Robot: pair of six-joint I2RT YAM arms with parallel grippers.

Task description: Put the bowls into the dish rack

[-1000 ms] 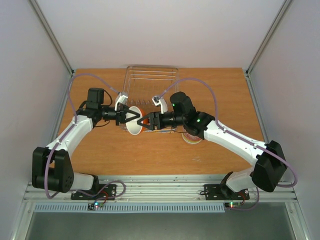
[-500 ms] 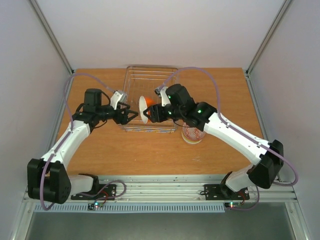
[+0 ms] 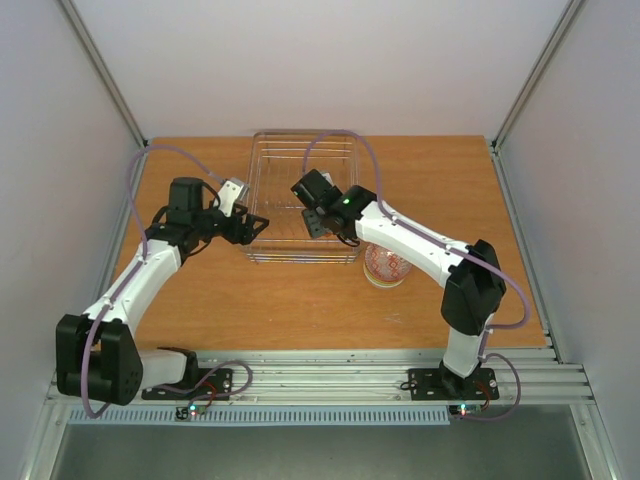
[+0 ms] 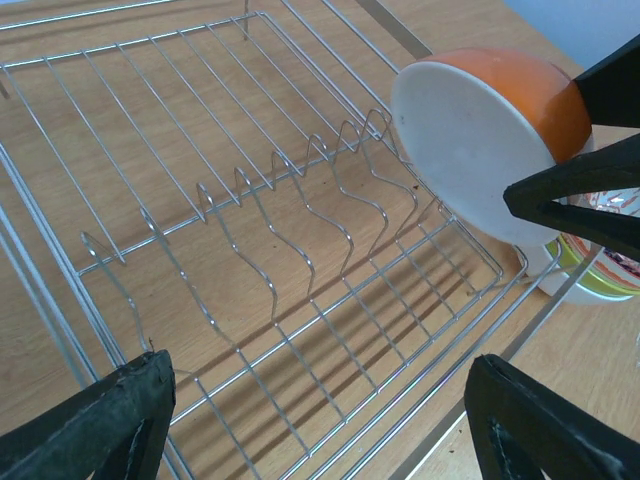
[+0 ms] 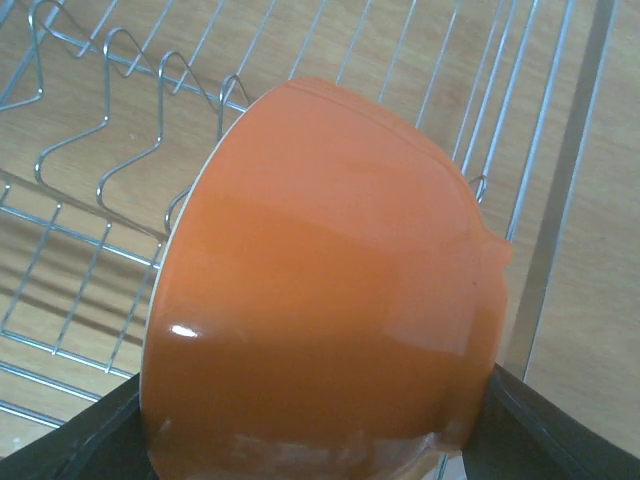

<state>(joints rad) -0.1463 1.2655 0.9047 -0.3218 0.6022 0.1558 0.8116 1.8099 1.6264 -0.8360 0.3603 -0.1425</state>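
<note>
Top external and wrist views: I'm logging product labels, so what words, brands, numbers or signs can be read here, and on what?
None can be read. The orange bowl is plain, the dish rack is bare wire, and the stacked bowls beside it show only a red pattern, too small to tell whether it holds any lettering.

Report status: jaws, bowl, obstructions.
Left jaws open, empty, at rack's left edge. Right jaws shut on orange bowl, on edge over prongs. Nothing blocking prongs; other bowls stacked outside.
</note>
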